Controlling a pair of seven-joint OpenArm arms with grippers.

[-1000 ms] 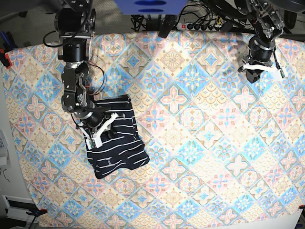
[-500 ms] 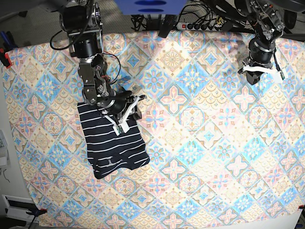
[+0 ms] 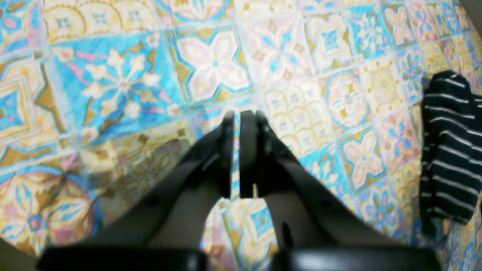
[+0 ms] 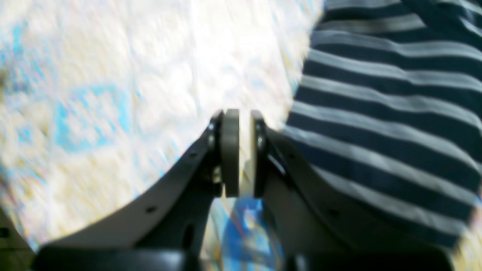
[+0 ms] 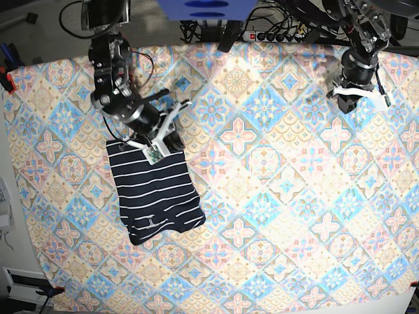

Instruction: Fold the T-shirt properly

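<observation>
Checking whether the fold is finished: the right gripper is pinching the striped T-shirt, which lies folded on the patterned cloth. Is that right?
Not quite. The right gripper holds nothing: the right wrist view shows its jaws nearly closed with only the patterned cloth seen through the gap, beside the edge of the striped T-shirt. The T-shirt does lie folded on the cloth.

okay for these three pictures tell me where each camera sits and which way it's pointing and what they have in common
Base: overhead, looking straight down on the patterned cloth; both arms show, folded T-shirt lower left.
Left wrist: on the left arm, looking down past its closed left hand at bare cloth; T-shirt at the right edge.
Right wrist: on the right arm, blurred, close over the T-shirt's edge; right hand nearly closed, holding nothing.
Shared: all three show T-shirt and cloth.
</observation>
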